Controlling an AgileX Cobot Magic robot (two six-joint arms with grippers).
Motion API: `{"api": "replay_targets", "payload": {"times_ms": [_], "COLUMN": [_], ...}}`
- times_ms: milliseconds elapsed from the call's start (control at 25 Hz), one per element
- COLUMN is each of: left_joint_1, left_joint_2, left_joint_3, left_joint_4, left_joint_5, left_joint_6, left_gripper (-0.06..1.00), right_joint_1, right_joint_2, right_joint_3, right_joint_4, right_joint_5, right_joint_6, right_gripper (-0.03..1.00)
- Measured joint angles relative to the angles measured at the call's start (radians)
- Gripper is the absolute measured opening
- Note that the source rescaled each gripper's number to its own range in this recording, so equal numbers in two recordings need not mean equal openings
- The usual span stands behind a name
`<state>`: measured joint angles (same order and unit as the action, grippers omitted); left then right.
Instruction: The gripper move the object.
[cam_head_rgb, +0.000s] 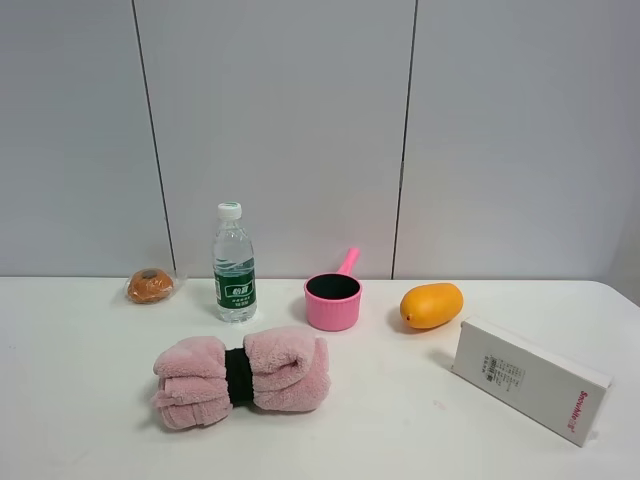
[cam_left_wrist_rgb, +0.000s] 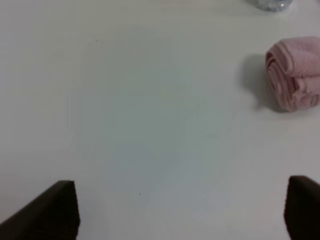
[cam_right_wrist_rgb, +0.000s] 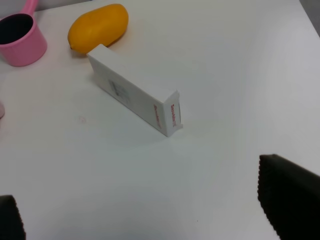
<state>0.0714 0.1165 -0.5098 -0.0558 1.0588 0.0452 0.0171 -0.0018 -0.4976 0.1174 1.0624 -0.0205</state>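
Note:
The clear water bottle with a white cap and dark green label stands upright at the back left of the white table, between a wrapped bun and a pink cup. A sliver of its base shows in the left wrist view. Neither arm shows in the exterior high view. My left gripper is open and empty over bare table, well short of the bottle. My right gripper is open and empty, near a white box.
A rolled pink towel with a black band lies in front of the bottle. A wrapped bun, a pink cup with handle, a mango and a white box lie along the table.

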Motion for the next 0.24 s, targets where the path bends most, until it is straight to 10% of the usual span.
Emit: {"api": "replay_targets", "payload": {"times_ms": [240], "left_joint_1": [0.000], "left_joint_2": [0.000], "left_joint_3": [0.000], "left_joint_4": [0.000], "left_joint_5": [0.000], "left_joint_6": [0.000], "left_gripper": [0.65], "right_joint_1": [0.000], "right_joint_2": [0.000], "right_joint_3": [0.000], "right_joint_4": [0.000], "right_joint_5": [0.000], "right_joint_6": [0.000], "right_gripper": [1.00]}}
